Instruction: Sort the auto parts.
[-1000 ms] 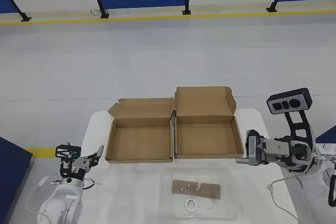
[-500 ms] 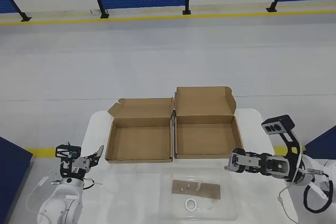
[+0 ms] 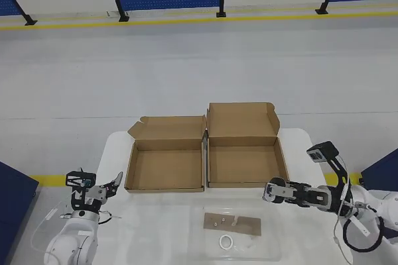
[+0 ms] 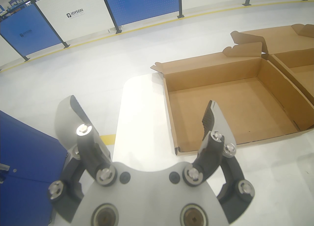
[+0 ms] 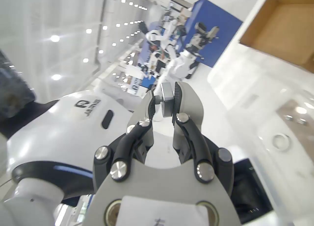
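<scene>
Left pincer (image 4: 143,105) (agape) by table (image 3: 116,159) edge, right pincer (image 5: 165,91) clamping part (image 5: 167,105)

A small grey metal block (image 5: 167,102) with a stud on one face is pinched in the right gripper (image 5: 164,94). A white ring (image 3: 225,242) lies flat just beside a brown cardboard strip (image 3: 242,225) carrying a few small pale parts. The left box (image 3: 164,169) and right box (image 3: 245,164) stand side by side, lids folded back.

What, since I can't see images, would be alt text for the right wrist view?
The right end effector is shut on a small grey metal part. Beyond it are a ring and the corner of an open cardboard box.
</scene>
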